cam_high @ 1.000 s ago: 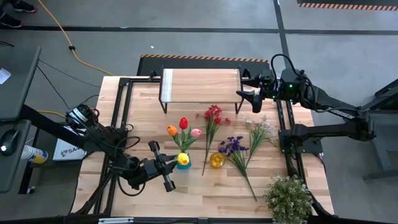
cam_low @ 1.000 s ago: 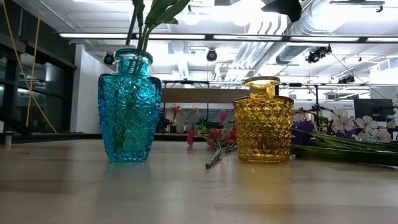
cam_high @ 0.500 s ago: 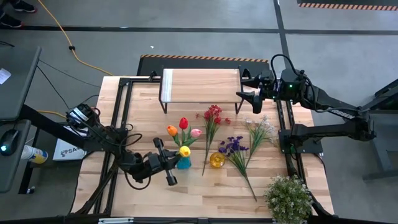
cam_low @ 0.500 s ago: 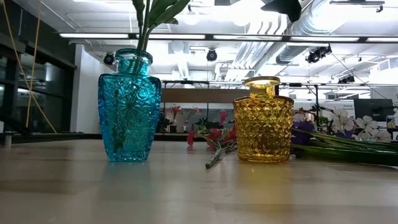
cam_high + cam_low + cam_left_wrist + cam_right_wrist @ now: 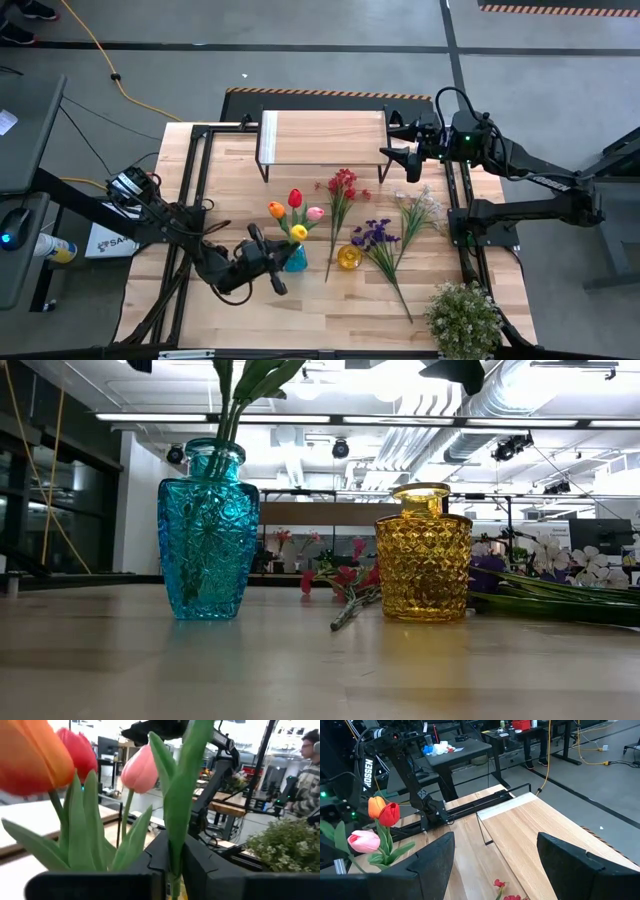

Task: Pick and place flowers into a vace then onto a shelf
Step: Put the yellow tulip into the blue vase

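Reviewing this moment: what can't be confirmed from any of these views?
- Whether the left claw grips the yellow tulip: its fingers flank the stem in the left wrist view, contact unclear.
- Stem depth in the blue vase: patterned glass hides it, low view.
- Flower heads in the low view: cut off by the top edge.

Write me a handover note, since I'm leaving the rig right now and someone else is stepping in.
Left gripper: at the blue vase, fingers close around the yellow tulip's stem; it may be just letting go.
Right gripper: open, empty, waiting beside the shelf.
Done: orange, red and pink tulips stand in the blue vase, with the yellow one now among them.
Left: the red spray, purple spray and white spray lie on the table; the yellow vase is empty; nothing is on the shelf yet.
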